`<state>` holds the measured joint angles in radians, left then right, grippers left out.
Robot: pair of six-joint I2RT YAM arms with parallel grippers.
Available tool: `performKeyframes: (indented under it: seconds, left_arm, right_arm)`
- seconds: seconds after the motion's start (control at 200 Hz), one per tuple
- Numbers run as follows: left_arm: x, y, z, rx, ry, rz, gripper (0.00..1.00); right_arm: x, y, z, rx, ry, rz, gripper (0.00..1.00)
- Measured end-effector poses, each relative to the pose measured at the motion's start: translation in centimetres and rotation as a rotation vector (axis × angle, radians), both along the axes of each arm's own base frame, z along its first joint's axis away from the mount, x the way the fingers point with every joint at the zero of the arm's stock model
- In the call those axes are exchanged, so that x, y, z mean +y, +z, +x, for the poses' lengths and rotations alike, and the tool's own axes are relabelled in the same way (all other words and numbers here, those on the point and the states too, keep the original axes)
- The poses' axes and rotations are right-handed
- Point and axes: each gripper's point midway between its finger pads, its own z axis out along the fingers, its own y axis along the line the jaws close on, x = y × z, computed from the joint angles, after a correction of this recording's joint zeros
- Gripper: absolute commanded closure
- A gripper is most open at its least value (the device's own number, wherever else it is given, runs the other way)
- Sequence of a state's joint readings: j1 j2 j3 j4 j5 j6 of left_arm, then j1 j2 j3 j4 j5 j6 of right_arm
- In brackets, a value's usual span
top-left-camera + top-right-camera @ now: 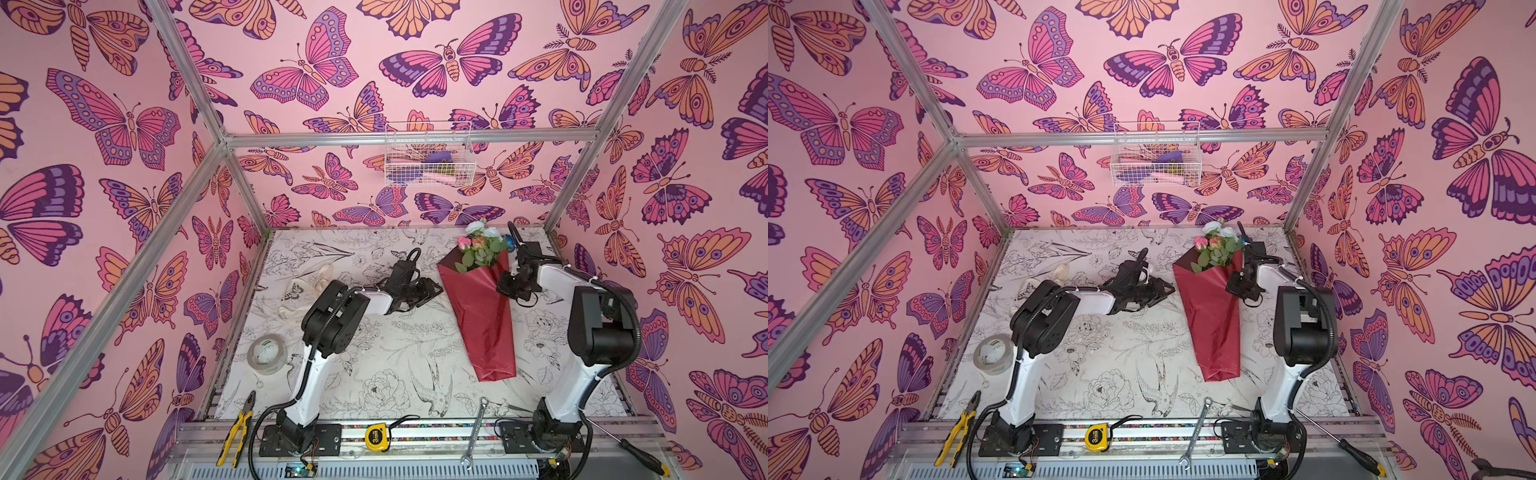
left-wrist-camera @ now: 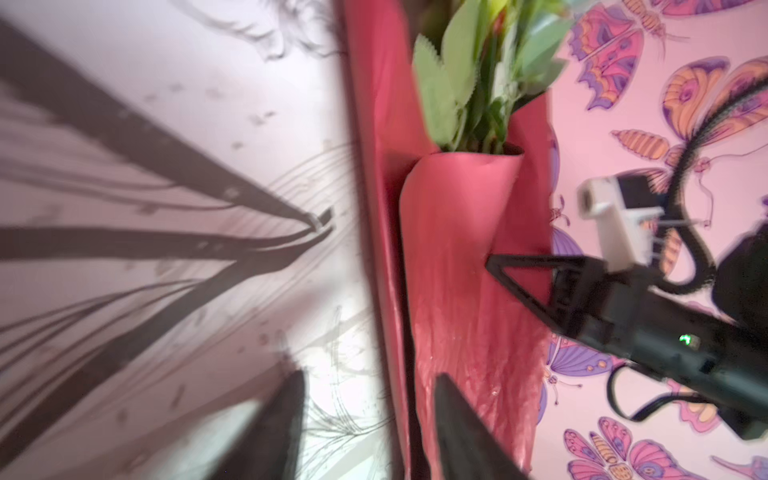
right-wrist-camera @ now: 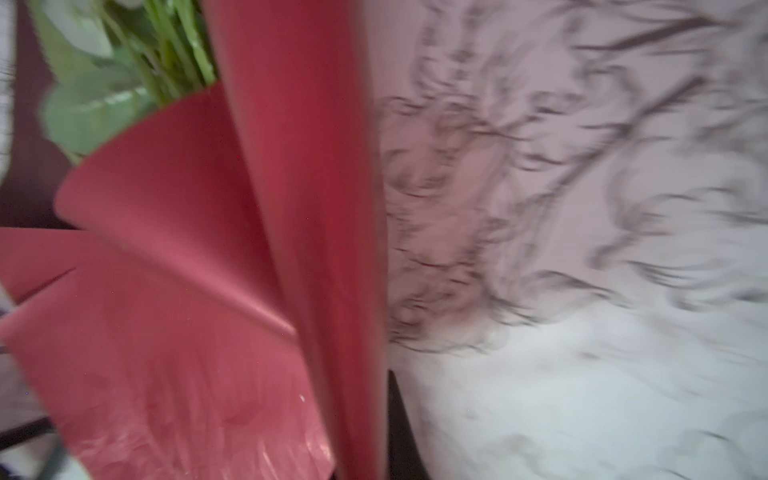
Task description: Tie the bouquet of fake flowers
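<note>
The bouquet of fake flowers (image 1: 478, 316) lies right of centre on our table (image 1: 374, 361), long axis running near to far, heads at the far end. Our left fingers (image 2: 282, 424), released, sit just left of it. Our right fingers (image 2: 536, 262), clenched, touch its right edge; we cannot tell whether they pinch the paper.

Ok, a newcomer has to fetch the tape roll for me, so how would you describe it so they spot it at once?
Look at the flower-printed table and follow its left edge toward the front. Beside the left arm sits the tape roll: the only clear hollow ring, unlike the long yellow-handled pliers nearby.
</note>
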<state>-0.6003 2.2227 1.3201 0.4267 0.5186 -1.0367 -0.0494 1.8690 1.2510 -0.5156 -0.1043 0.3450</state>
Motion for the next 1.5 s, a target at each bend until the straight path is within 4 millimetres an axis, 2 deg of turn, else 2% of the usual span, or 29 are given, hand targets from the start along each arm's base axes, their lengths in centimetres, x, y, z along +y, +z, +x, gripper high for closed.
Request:
performKeyframes:
  seconds: [0.09,0.165,0.3,0.491,0.631,0.841,1.066,1.122,1.242,1.367,1.502]
  left_arm:
    - [0.8,0.5,-0.3,-0.006,0.017,-0.009,0.13]
    - [2.3,1.3,-0.7,-0.014,0.043,-0.004,0.0]
    - [6.0,3.9,-1.0,-0.062,0.101,0.006,0.0]
    - [11.6,7.5,-0.5,-0.166,0.199,0.061,0.01]
    - [14.3,8.0,-0.8,-0.2,0.226,0.122,0.0]
    - [17.4,8.3,-1.4,-0.221,0.233,0.218,0.0]
    - [21.1,10.0,-1.7,-0.27,0.266,0.31,0.01]
    - [21.9,10.3,-1.7,-0.277,0.276,0.326,0.01]
    - [23.9,10.6,-2.2,-0.276,0.307,0.344,0.02]
    - [25.8,10.3,-3.0,-0.258,0.335,0.37,0.02]
    - [27.3,10.7,-3.6,-0.259,0.357,0.414,0.02]
  right_arm:
    - [-1.9,0.7,0.2,0.016,0.006,-0.054,1.0]
    - [-3.2,1.4,0.8,0.011,0.005,-0.091,1.0]
    - [-6.0,2.1,1.4,0.014,-0.029,-0.14,1.0]
    - [-9.8,1.8,0.5,0.037,-0.127,-0.141,1.0]
    - [-11.4,1.5,0.2,0.041,-0.189,-0.131,1.0]
    - [-12.2,0.5,-0.3,0.057,-0.267,-0.107,1.0]
    - [-13.5,-1.7,-2.4,0.092,-0.39,-0.077,1.0]
    - [-13.5,-2.1,-2.7,0.098,-0.398,-0.076,0.91]
    - [-13.4,-1.9,-3.0,0.094,-0.4,-0.075,0.64]
    - [-13.4,-0.3,-3.2,0.059,-0.401,-0.08,0.47]
    - [-13.3,2.5,-3.6,-0.005,-0.399,-0.094,0.34]
